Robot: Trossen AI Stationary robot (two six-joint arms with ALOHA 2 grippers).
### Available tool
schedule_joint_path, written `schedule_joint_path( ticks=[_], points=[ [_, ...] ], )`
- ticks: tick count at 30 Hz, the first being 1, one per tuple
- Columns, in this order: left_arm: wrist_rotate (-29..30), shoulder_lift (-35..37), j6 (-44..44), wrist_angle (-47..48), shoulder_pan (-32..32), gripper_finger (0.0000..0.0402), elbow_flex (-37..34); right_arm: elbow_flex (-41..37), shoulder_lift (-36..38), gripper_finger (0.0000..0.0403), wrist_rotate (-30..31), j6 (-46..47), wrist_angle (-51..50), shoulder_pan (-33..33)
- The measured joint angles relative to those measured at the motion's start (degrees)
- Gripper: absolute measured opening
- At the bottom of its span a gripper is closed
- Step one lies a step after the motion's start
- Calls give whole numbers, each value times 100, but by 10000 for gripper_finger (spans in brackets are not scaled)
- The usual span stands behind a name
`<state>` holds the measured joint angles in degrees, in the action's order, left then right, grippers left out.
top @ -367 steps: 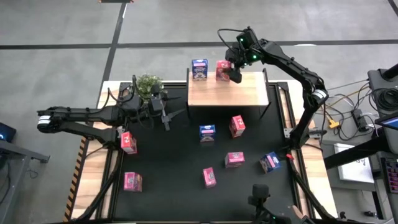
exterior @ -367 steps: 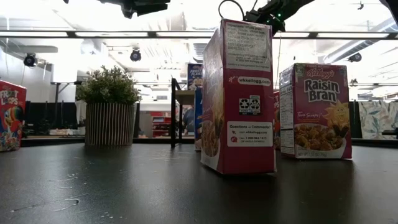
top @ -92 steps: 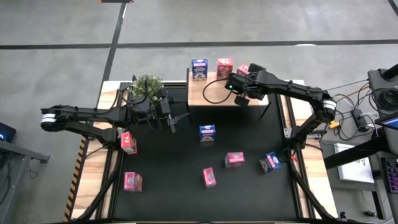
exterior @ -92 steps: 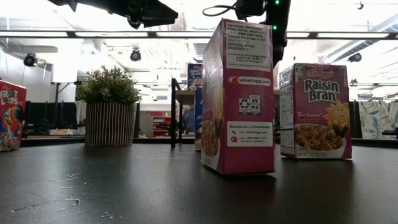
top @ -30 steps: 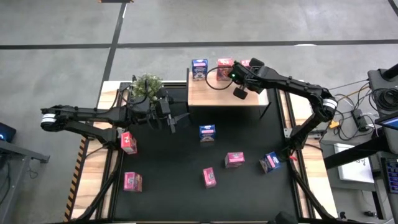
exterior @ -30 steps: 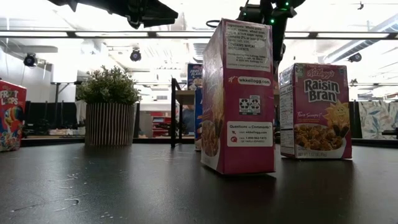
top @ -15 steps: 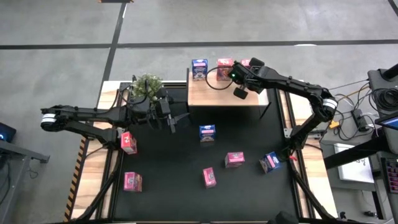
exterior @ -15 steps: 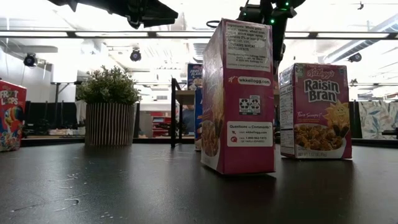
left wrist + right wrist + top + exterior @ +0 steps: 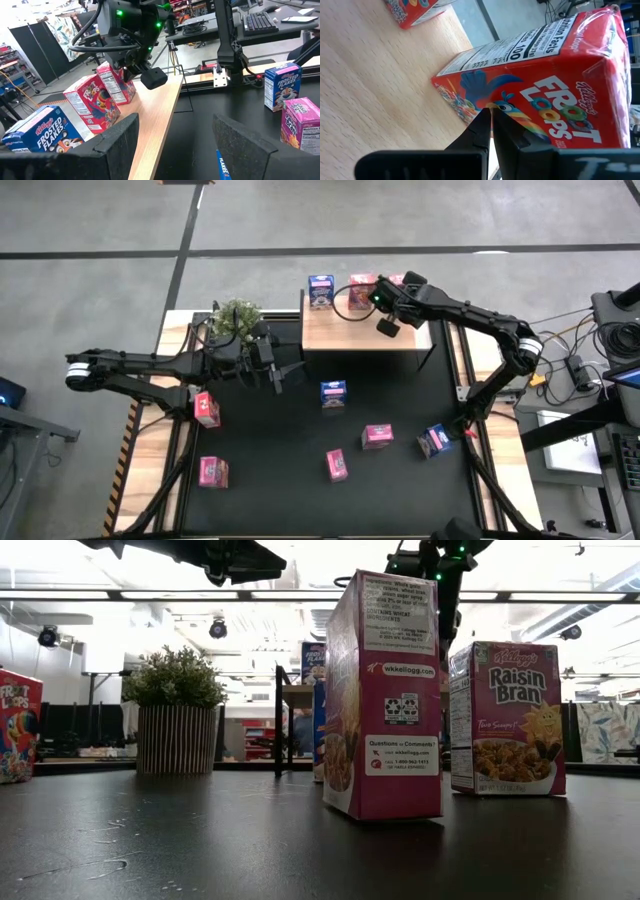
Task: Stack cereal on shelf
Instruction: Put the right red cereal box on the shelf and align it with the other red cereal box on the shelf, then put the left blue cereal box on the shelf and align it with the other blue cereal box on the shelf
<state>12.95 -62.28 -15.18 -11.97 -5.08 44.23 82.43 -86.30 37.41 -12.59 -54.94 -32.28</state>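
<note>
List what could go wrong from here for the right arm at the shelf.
The right end effector, fingers together, sits right against the Froot Loops box on the shelf; a nudge might topple or slide it. That box stands near the board's far edge, so it could fall off. It might also bump the neighbouring red box.

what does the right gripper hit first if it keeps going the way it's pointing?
Likely the Froot Loops box on the shelf: the right gripper looks shut, tips right at its printed front. Contact is unclear.
</note>
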Motion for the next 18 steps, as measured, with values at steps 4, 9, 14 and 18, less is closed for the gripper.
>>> schedule_joint_path(
  ticks=[4,9,14,18],
  points=[
    [0,0,-20,0,0,236,0,2,0,9,-18,143,-10,115],
    [-2,0,-20,0,0,236,0,141,97,9,-36,481,-182,447],
    [-1,-3,9,0,0,236,0,160,532,9,-37,883,-170,1055],
    [-38,-67,108,9,3,236,0,6,980,9,-31,1302,67,1697]
  ],
)
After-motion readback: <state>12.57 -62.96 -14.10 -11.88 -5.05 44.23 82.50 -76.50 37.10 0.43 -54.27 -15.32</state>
